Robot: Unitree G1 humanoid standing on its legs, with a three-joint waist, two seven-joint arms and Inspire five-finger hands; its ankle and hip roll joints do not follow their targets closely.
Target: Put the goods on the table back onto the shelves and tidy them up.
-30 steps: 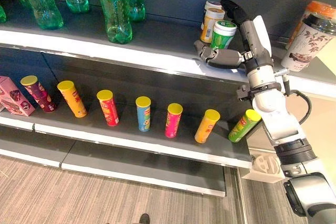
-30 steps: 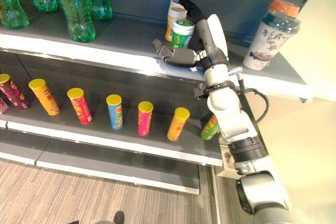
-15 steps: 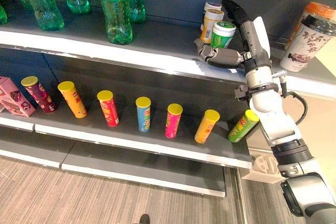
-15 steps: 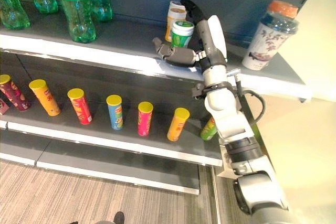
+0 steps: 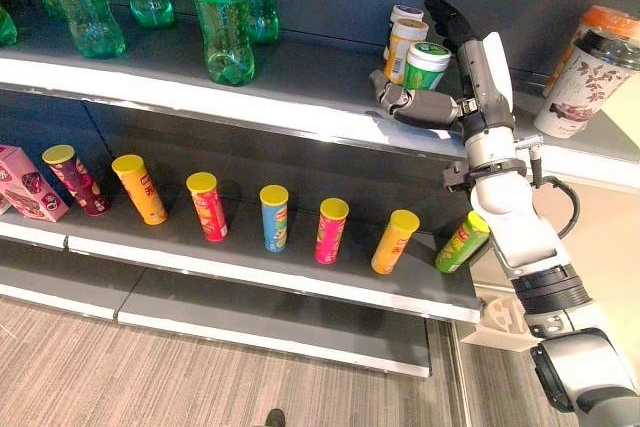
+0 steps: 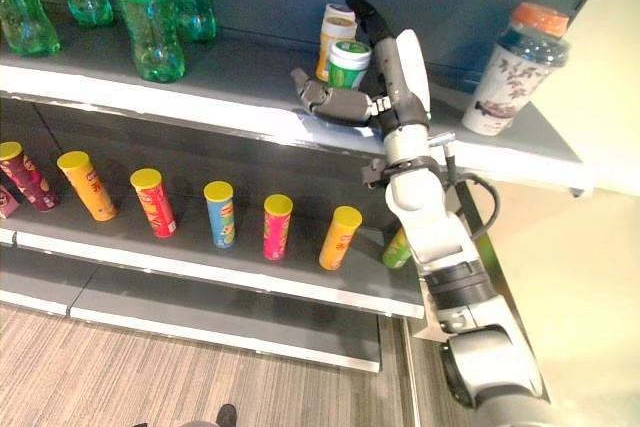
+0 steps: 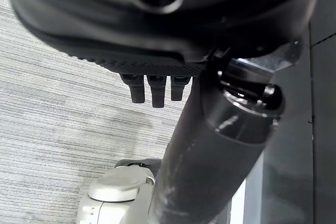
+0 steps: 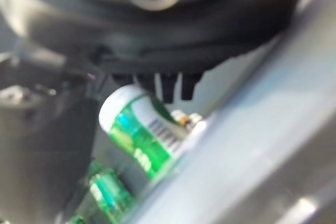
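Left eye view: right hand [image 5: 440, 97] on the top shelf [image 5: 300, 97], fingers straight behind the green jar [image 5: 424, 64], thumb spread wide in front; nothing clamped. Jar stands upright on the shelf, just beside two other jars [image 5: 404, 39], so it looks placed; straightening likely remains. Green bottles [image 5: 222, 17] stand well apart; row of tubes [image 5: 273, 217] below. Left hand [image 7: 155, 85] hangs relaxed over the floor.
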